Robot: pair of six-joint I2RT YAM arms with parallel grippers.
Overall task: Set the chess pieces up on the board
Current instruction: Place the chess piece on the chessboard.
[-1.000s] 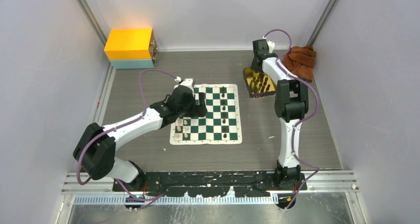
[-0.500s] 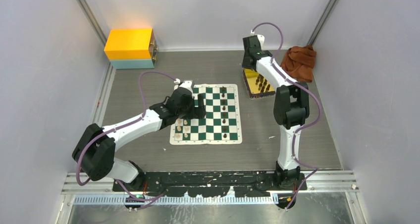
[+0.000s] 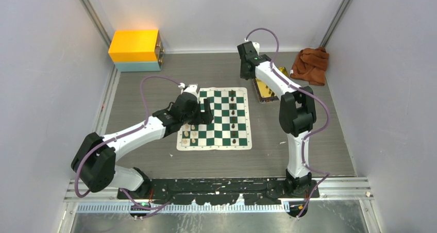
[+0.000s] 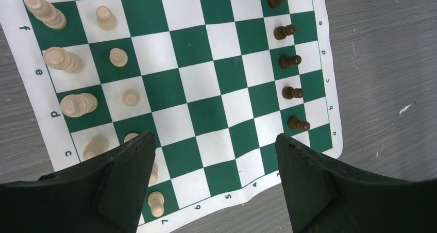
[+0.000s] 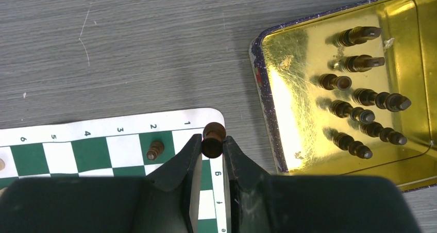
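Top external: the flat checked board [image 3: 214,146] had a few cream pieces [image 3: 189,135] on its left side and one dark row [image 3: 233,114] on its right. Lots was left to do.

Left wrist: my left gripper [image 4: 214,140] hung wide apart, empty.

Right wrist: my right gripper [image 5: 212,146] pinched a smooth dark piece [image 5: 214,131] over the board's edge. More sat in the shiny gold tray [image 5: 288,88].

Glossy metal tray [image 5: 296,125]; smooth matt board [image 4: 196,81]; wood-grain table [image 5: 129,47]; brown cloth [image 3: 311,64].

1. Right end effector [image 5: 211,145], clamped on a dark chess piece [image 5: 213,138], has travelled off the gold tray [image 5: 288,63] to the board [image 5: 103,120] corner.
2. Left arm [image 3: 139,132] elbow has shifted slightly outward.
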